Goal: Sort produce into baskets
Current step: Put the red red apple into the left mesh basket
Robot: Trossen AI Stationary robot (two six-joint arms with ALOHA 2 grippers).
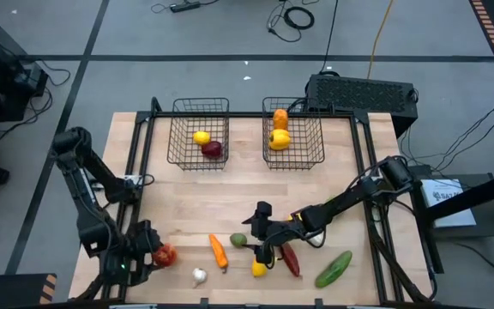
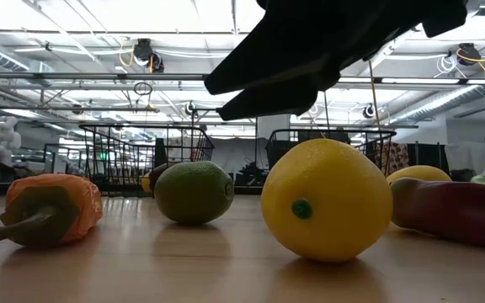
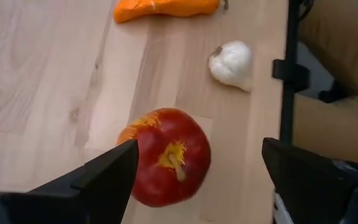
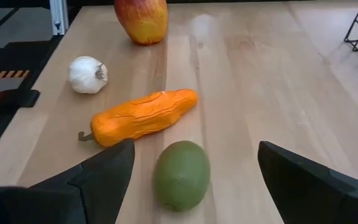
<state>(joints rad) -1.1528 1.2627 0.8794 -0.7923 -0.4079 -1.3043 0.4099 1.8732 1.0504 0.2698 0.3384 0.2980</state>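
My left gripper is open near the table's front left, its fingers above a red apple that rests on the table. My right gripper is open over a green lime. An orange pepper, white garlic, a yellow lemon, a red chilli and a green cucumber lie on the table. The left basket holds a lemon and an apple. The right basket holds yellow and orange pieces.
The two wire baskets stand side by side at the table's far edge. The loose produce is crowded along the near edge between the two grippers. Bare wood lies between the baskets and the produce. A black frame rail runs along each side.
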